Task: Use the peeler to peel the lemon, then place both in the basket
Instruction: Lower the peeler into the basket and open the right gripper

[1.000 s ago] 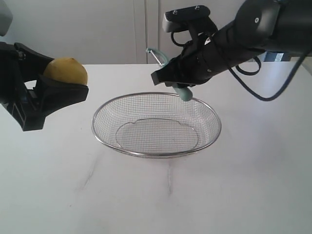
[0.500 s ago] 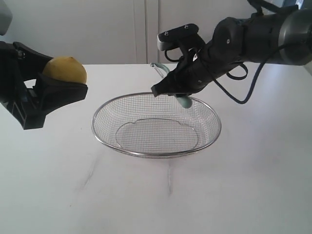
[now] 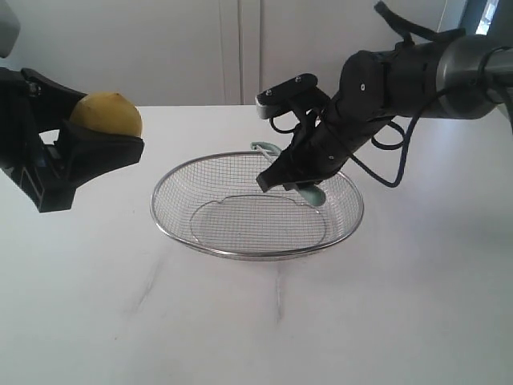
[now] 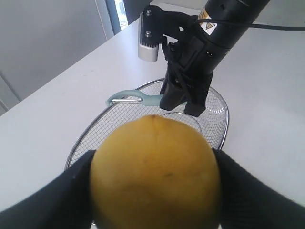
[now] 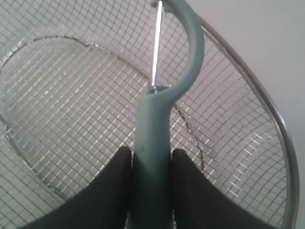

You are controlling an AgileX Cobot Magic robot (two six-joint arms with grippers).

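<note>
Right gripper hides the peeler at mid-handle in the exterior view. Lemon: underside cut off by the left wrist frame edge, outline blurred. Basket cropped in the right wrist view.

The right gripper and its peeler block the far right part of the basket. The basket's left and near parts lie open from above

A white table lies under faint grey smudges, pale wall panels behind it
</note>
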